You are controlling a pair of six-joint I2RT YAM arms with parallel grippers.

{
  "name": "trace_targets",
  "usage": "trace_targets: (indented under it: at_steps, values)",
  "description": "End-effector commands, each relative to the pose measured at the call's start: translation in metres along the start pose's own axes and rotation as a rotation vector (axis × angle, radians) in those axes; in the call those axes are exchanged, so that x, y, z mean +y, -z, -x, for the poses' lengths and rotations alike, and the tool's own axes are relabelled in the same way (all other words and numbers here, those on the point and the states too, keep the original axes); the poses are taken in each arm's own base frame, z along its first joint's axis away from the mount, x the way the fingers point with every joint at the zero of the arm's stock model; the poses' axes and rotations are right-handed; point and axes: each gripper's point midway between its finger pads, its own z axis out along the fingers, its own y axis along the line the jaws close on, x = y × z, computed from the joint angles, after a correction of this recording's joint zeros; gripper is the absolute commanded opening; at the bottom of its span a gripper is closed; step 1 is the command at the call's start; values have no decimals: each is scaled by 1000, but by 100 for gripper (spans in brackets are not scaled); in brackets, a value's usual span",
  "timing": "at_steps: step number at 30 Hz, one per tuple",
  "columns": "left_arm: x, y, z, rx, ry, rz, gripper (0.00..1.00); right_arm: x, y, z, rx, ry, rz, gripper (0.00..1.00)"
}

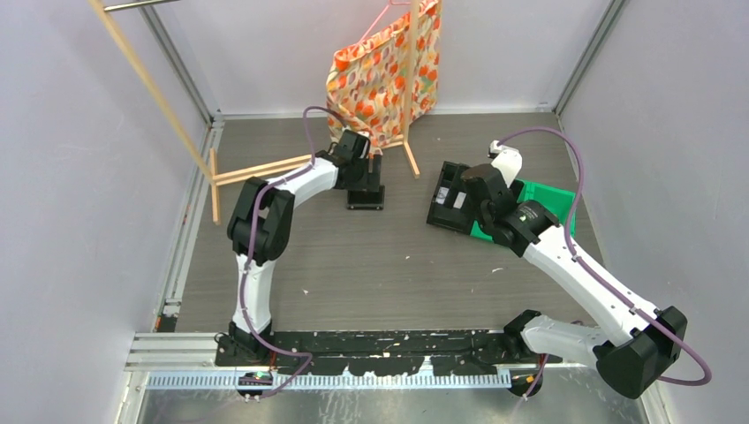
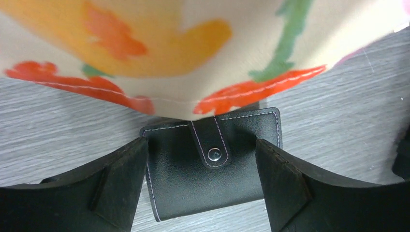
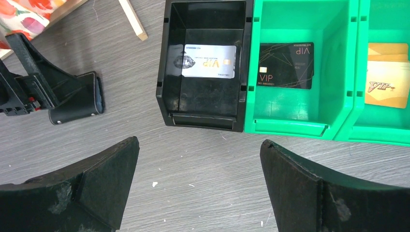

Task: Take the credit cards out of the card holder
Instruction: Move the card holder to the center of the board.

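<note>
The card holder (image 2: 203,186) lies closed on the table, black, its clasp tab (image 2: 212,145) snapped down. My left gripper (image 2: 200,141) is open, one finger on each side of the holder; the top view shows it (image 1: 365,177) just above the holder (image 1: 366,198). My right gripper (image 3: 198,141) stands open over bare table, near the bins (image 1: 455,194). A whitish-grey credit card (image 3: 209,61) lies in the black bin (image 3: 167,58). A black card (image 3: 285,65) lies in a green bin (image 3: 338,72), and a gold card (image 3: 387,79) in the bin beside it.
A flowered orange fabric bag (image 1: 384,71) hangs from a wooden rack just behind the holder and covers its far edge (image 2: 145,48). Wooden rack legs (image 1: 261,168) lie on the table to the left. Walls close in the table's sides and back.
</note>
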Motion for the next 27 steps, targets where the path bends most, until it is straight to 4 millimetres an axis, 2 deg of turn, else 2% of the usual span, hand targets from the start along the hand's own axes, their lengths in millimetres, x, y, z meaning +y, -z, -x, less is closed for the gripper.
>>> trace_targets:
  at_steps: [1,3,8,11,14,17,19,22,27]
  values:
    - [-27,11,-40,124,25,-126,81,3,2,5,-8,-21,11,100]
    - [-35,26,-59,135,28,-140,81,3,2,5,-9,-19,11,100]
    - [-58,57,-122,261,57,-174,82,4,-2,3,-13,-26,12,100]
    - [-69,80,-138,283,42,-169,82,11,-5,1,-8,-36,39,100]
    - [-76,110,-129,219,14,-165,83,20,-9,-5,22,-33,64,100]
    - [-60,132,-107,124,24,-84,82,27,-14,-14,59,-27,85,100]
    - [-48,141,-93,70,28,-23,82,30,-16,-19,77,-27,100,100]
    - [-34,145,-82,26,28,51,81,38,-15,-25,104,-26,145,100]
    - [-15,157,-72,12,103,67,81,83,-10,-35,168,60,273,100]
